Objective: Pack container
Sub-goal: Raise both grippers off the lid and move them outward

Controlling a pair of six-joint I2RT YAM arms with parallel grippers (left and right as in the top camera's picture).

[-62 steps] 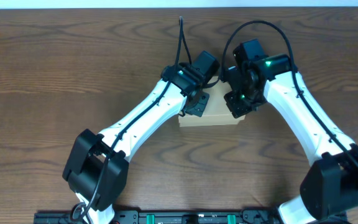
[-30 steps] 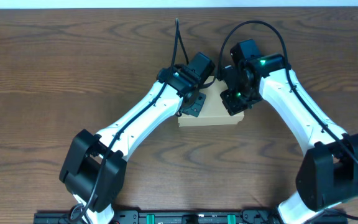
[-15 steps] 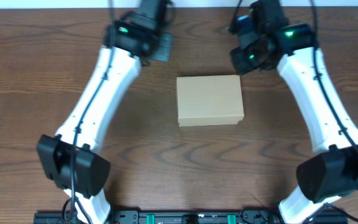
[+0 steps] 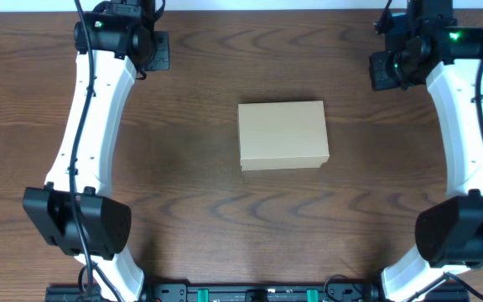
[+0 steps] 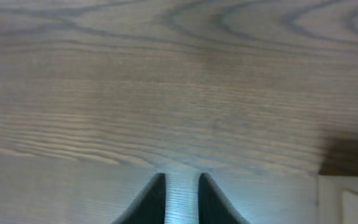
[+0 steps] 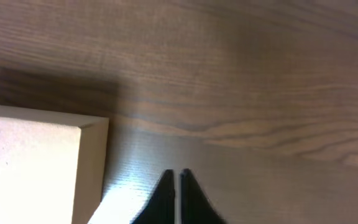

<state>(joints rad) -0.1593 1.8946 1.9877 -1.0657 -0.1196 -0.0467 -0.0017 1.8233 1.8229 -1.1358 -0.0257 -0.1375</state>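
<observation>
Arms (image 4: 78, 126) stretched toward far corners of the table (image 4: 183, 193) (the 2 held nothing): left gripper (image 5: 181, 177) slightly parted, right gripper (image 6: 176, 173) all but closed. Box (image 4: 283, 134) lay closed at center, well apart.

You're at a robotics lab bench. A wood-grain table (image 4: 225, 226) carries a left arm (image 4: 82, 143) and a right arm (image 4: 468, 126), white with black joints, rising from a black rail (image 4: 258, 294) at its near edge. Cables (image 4: 70, 172) run along them, a green light (image 4: 454, 36) glows on the right one, and one plain box (image 4: 283, 134) sits mid-table.
</observation>
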